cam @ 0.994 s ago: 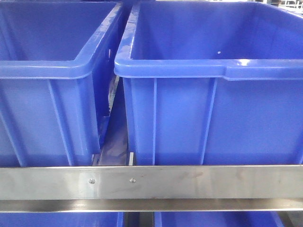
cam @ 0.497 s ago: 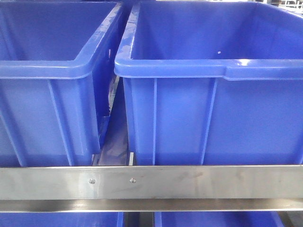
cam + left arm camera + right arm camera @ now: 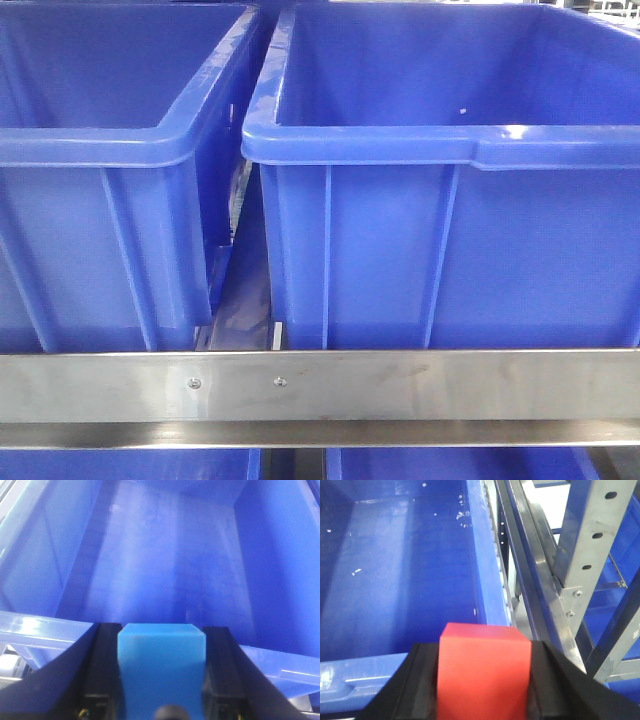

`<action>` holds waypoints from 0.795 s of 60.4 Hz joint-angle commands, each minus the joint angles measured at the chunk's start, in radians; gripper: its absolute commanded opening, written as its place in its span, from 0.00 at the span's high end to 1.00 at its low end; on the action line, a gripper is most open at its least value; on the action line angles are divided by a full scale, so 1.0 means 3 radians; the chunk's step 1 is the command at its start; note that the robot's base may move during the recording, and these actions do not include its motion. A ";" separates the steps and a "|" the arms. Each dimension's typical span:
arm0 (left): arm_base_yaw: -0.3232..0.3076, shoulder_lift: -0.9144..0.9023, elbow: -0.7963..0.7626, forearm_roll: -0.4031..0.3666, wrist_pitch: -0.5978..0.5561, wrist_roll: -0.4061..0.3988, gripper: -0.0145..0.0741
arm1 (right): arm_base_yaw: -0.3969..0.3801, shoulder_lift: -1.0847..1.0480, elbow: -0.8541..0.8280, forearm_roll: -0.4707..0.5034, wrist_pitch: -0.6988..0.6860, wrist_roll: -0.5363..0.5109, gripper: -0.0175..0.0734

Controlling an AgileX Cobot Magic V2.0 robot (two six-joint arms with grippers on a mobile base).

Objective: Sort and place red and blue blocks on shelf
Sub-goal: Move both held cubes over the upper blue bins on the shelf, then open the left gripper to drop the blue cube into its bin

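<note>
L claw [image 3: 161, 680] clamps blue block [image 3: 161, 667] over bin [image 3: 165, 570] at 12; R claw [image 3: 482, 680] clamps red block [image 3: 481, 670], shelf upright [image 3: 590, 550] at 2.

Two deep blue bins [image 3: 400, 150] sit behind a silver-grey rail [image 3: 320, 385]. The blue block [image 3: 161, 670] is paler, almost sky blue (black fingers [image 3: 102, 675] at 9 and 3 o'clock). The red block [image 3: 481, 672] is bright red; a perforated silver upright [image 3: 592, 535] stands at 2 o'clock.
</note>
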 commanded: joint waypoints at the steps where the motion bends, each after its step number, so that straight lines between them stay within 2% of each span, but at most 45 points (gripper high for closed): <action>1: 0.0003 0.0023 -0.0090 0.0008 -0.0297 -0.0015 0.69 | -0.0029 0.0004 -0.0091 -0.0022 -0.0308 -0.0011 0.74; 29: 0.0003 0.0023 -0.0090 0.0008 -0.0352 -0.0015 0.69 | -0.0025 0.0007 -0.0091 -0.0022 -0.0351 -0.0011 0.74; 48: 0.0003 0.0023 -0.0090 -0.0003 -0.0646 -0.0015 0.69 | -0.0025 0.0007 -0.0091 -0.0022 -0.0502 -0.0011 0.74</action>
